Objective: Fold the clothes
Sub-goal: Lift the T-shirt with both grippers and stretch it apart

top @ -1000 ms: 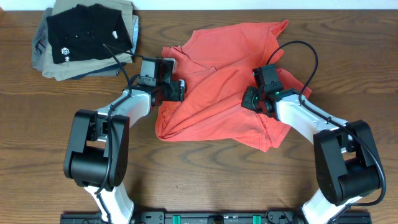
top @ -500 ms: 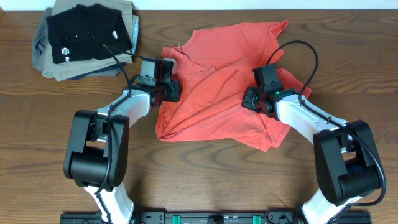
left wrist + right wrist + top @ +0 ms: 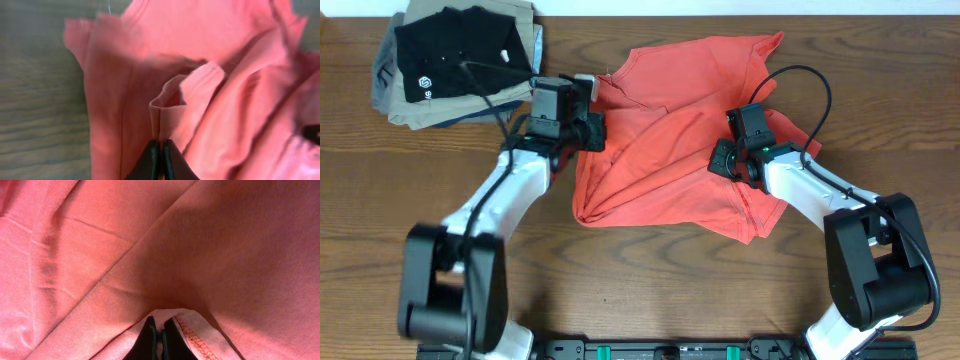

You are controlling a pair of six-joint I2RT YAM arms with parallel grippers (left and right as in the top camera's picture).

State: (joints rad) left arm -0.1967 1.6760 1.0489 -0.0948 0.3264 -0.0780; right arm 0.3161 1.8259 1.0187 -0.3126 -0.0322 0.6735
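Observation:
The clothes, a coral-red T-shirt [image 3: 660, 170], lie crumpled in the middle of the table, with no lettering showing. My left gripper [image 3: 598, 130] is at the shirt's left edge. In the left wrist view, the left gripper [image 3: 160, 146] is shut on a raised fold of the shirt [image 3: 200, 45]. My right gripper [image 3: 718, 160] rests on the shirt's right half. The right wrist view shows the right gripper [image 3: 159, 326] shut on a stitched hem of the shirt [image 3: 125, 245].
A pile of folded garments lies at the far left corner, a black shirt [image 3: 460, 55] with a small white logo on top of grey and khaki ones [image 3: 400, 108]. Bare wooden table [image 3: 640, 280] surrounds the shirt. The arm bases stand at the near edge.
My left gripper has shut on the shirt's left edge, and the left arm has risen. The right arm has not moved.

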